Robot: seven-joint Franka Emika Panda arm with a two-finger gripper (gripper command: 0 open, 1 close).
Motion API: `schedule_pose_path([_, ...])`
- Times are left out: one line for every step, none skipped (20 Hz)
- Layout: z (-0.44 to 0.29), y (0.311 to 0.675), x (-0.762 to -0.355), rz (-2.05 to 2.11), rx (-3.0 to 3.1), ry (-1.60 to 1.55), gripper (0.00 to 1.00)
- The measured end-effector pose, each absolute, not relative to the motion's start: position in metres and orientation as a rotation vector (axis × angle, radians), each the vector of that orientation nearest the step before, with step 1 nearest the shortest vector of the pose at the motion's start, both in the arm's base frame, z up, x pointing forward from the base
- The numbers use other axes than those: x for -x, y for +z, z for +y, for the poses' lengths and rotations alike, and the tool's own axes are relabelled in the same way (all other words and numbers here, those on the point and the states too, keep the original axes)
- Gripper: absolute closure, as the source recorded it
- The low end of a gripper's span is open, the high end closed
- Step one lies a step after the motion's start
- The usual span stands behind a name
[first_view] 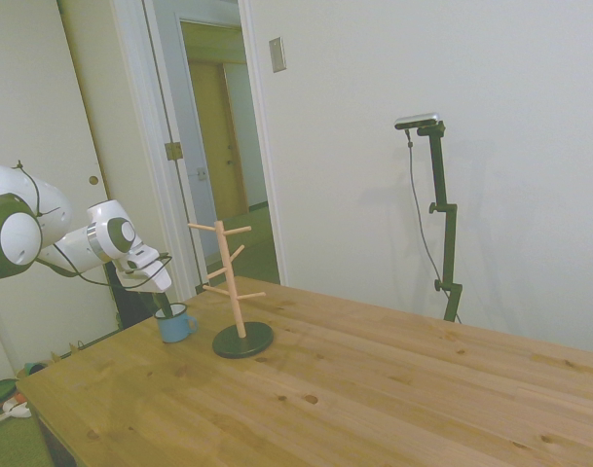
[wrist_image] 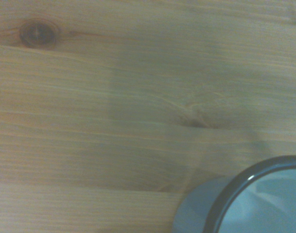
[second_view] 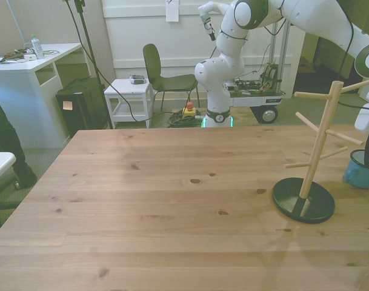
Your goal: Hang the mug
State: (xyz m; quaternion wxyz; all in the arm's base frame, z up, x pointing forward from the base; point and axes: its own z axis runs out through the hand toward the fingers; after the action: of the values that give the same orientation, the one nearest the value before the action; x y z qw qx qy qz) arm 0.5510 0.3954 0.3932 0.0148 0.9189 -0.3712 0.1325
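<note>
Beside the wooden peg stand the light-blue mug stands upright on the table, and my gripper dips one dark finger inside its rim. Whether I have clamped the wall yet, I cannot tell. I judge this the grasp step; next comes lifting and threading the handle over a peg.

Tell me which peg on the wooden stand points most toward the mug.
The lowest peg on the stand: in the side view it juts from the pole toward the mug under the gripper; the others sit higher.
</note>
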Motion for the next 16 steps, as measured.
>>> schedule_pose_path([0.393, 0.394, -0.550, -1.156, -2.857, 0.412, 1.00])
schedule_pose_path([0.391, 0.394, -0.548, -1.156, -2.854, 0.412, 1.00])
schedule_pose_path([0.388, 0.396, -0.547, -1.158, -2.852, 0.413, 1.00])
schedule_pose_path([0.386, 0.397, -0.545, -1.159, -2.850, 0.413, 1.00])
schedule_pose_path([0.384, 0.398, -0.544, -1.161, -2.848, 0.414, 1.00])
schedule_pose_path([0.382, 0.400, -0.543, -1.163, -2.846, 0.415, 1.00])
schedule_pose_path([0.380, 0.400, -0.542, -1.164, -2.843, 0.414, 1.00])
schedule_pose_path([0.378, 0.400, -0.542, -1.164, -2.841, 0.412, 1.00])
schedule_pose_path([0.376, 0.399, -0.541, -1.165, -2.838, 0.411, 1.00])
schedule_pose_path([0.374, 0.399, -0.540, -1.165, -2.838, 0.410, 1.00])
schedule_pose_path([0.372, 0.399, -0.540, -1.166, -2.835, 0.409, 1.00])
schedule_pose_path([0.370, 0.399, -0.539, -1.167, -2.833, 0.408, 1.00])
schedule_pose_path([0.368, 0.399, -0.539, -1.169, -2.831, 0.408, 1.00])
schedule_pose_path([0.366, 0.398, -0.539, -1.170, -2.830, 0.408, 1.00])
schedule_pose_path([0.365, 0.398, -0.538, -1.171, -2.830, 0.408, 1.00])
schedule_pose_path([0.364, 0.398, -0.538, -1.172, -2.830, 0.409, 1.00])
